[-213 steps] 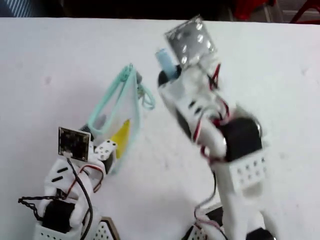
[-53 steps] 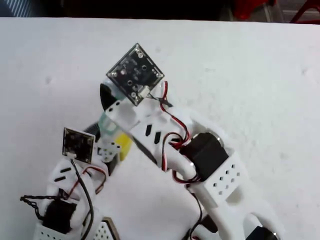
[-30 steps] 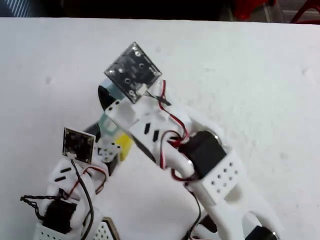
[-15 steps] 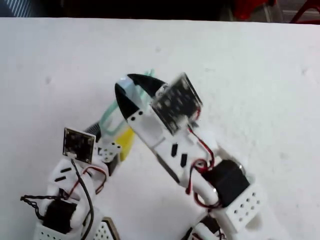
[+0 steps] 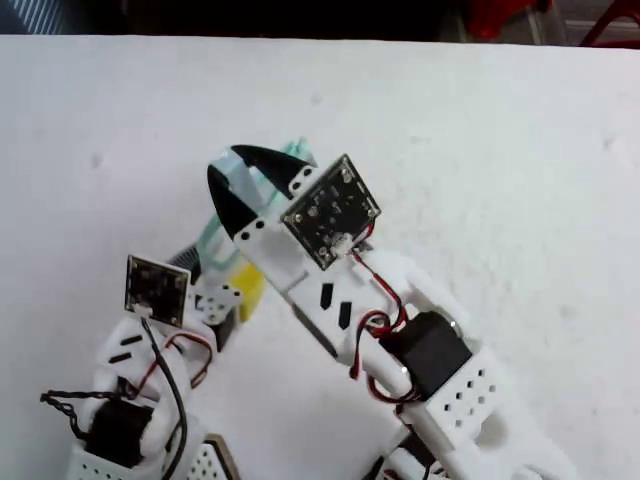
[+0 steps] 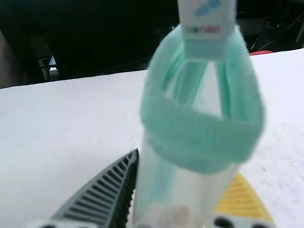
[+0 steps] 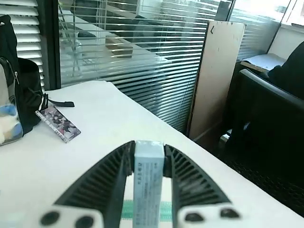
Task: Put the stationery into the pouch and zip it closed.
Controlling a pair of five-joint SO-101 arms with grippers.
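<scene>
The step in hand is loading, not zipping. The right gripper [image 7: 148,147] has its black fingers clamped on a pale blue block [image 7: 148,185], some eraser-like piece of stationery, and holds it end-down over the pouch [image 6: 202,137]. In the left wrist view the block's lower end sits at the far end of the mint-green mouth. Whether it is already past the rim or only touching it cannot be told.

The pouch is a clear one with a mint zip band. It stands on the white worktop [image 5: 500,150] with its mouth gaping in an open loop. The left gripper [image 6: 185,166] pinches the near end of the pouch between its grey ribbed finger and its yellow one, which props the mouth up and open.

The next move looks like a short straight drop, with the block kept in line with the long slot of the mouth so that it does not catch the soft rim and fold it in. After that the right fingers should part only enough to let go, then lift clear. The left grip should stay firm throughout, since the pouch looks limp and would likely sag shut or tip without it.

The zip is open along its whole length, and its pull cannot be made out from here — closing it will need that found first.
</scene>
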